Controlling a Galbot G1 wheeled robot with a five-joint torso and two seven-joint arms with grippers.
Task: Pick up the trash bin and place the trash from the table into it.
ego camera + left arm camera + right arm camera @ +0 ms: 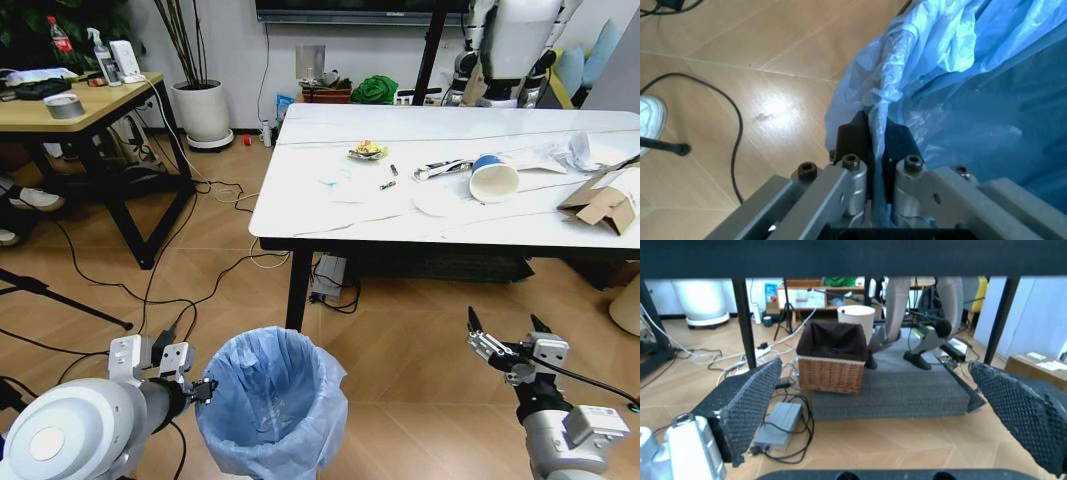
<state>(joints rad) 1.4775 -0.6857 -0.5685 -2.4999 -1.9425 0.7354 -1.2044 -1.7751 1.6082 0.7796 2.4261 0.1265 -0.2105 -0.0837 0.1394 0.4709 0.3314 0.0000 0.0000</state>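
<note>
The trash bin (270, 400), lined with a crinkled blue bag, is low in front of me. My left gripper (205, 388) is shut on its rim, and the left wrist view shows the bag (960, 85) pinched between the black fingers (857, 137). On the white marble table (300, 205) lies the trash: a blue-banded paper cup (493, 178) on its side, a brown cardboard box (608, 203), white tissues (340, 180), a yellow scrap (367, 150) and clear wrappers (545, 155). My right gripper (505, 338) is open below the table's front edge, holding nothing, its pads (747, 402) spread wide.
A wooden desk (75, 105) stands at the left with cables (200, 250) across the floor. A white planter (203, 110) is behind it. Under the table sit a wicker basket (832, 365), a grey mat (907, 390) and a power brick (777, 425). Another robot (515, 50) stands behind the table.
</note>
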